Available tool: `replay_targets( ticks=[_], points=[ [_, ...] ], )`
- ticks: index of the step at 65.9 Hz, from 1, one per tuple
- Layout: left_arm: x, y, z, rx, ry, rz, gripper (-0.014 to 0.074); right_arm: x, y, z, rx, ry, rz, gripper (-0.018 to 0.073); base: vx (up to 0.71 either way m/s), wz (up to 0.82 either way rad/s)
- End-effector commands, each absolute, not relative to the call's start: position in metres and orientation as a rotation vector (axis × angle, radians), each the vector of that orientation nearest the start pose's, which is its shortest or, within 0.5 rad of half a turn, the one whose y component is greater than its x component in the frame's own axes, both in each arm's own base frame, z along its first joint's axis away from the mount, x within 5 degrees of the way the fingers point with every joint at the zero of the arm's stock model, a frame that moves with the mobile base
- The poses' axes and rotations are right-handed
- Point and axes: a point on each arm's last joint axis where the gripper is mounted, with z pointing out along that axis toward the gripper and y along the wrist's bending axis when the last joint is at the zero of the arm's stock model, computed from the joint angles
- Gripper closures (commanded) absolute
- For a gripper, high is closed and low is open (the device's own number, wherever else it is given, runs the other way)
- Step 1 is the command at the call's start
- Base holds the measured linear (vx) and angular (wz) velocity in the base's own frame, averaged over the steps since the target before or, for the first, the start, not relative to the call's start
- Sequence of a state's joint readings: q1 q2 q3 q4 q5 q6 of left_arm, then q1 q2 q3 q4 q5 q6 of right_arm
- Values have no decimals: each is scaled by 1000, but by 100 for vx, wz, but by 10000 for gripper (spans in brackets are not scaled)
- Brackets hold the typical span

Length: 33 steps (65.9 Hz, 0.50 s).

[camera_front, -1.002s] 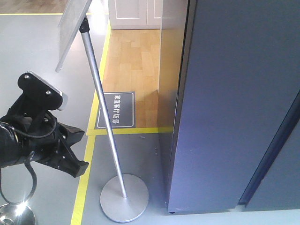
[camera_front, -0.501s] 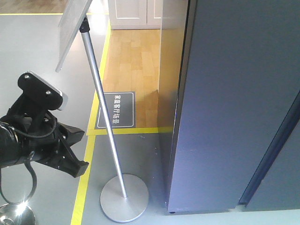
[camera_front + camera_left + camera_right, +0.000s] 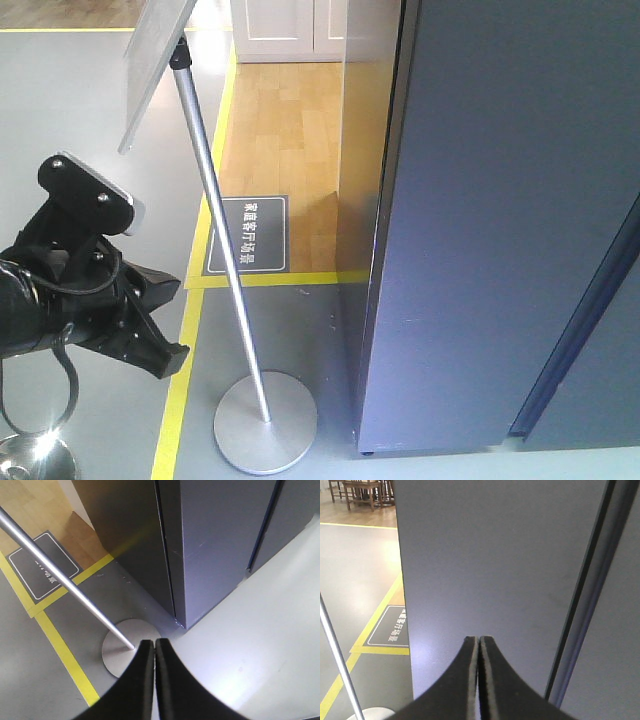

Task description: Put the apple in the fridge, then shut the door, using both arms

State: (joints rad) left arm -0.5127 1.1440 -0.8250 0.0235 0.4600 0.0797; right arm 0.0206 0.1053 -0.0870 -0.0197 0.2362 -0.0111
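Fridge (image 3: 500, 220) fills right of frame, door (image 3: 485, 565) shut. Left gripper (image 3: 154, 650) and right gripper (image 3: 478, 647): fingers pressed together, empty. No apple visible; presumably inside.

Fridge: we see the tall dark grey-black fridge (image 3: 500, 230) filling the right side, its door (image 3: 520, 200) flat against the body.
Arm: our thick black left arm (image 3: 40, 310) sits low at the left, with a small grey-white camera (image 3: 90, 190) on top.
Gripper: the black left gripper (image 3: 165, 360) points down and right over the grey floor (image 3: 70, 100); we cannot tell how its jaws stand.
Pole: a slanted silver metal pole (image 3: 220, 250) rises from a round silver base (image 3: 265, 422), just beside the fridge.
Floor markings: yellow tape lines (image 3: 180, 390) border a dark rectangular floor sign (image 3: 248, 235) on the light wooden floor (image 3: 285, 130).
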Motion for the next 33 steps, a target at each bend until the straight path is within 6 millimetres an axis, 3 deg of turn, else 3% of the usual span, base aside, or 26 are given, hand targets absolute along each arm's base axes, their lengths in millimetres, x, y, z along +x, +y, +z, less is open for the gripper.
replay_targets(
  ticks=[1, 10, 33],
  points=[
    [209, -115, 320, 634, 2069, -231, 603, 61, 1, 215, -28, 1597, -2, 563, 0, 0],
    [209, -115, 320, 634, 2069, -231, 603, 55, 1, 196, -7, 1569, 23, 563, 0, 0],
    [208, -115, 320, 636, 2076, -230, 603, 55, 1, 195, -11, 1579, 18, 563, 0, 0]
  ],
)
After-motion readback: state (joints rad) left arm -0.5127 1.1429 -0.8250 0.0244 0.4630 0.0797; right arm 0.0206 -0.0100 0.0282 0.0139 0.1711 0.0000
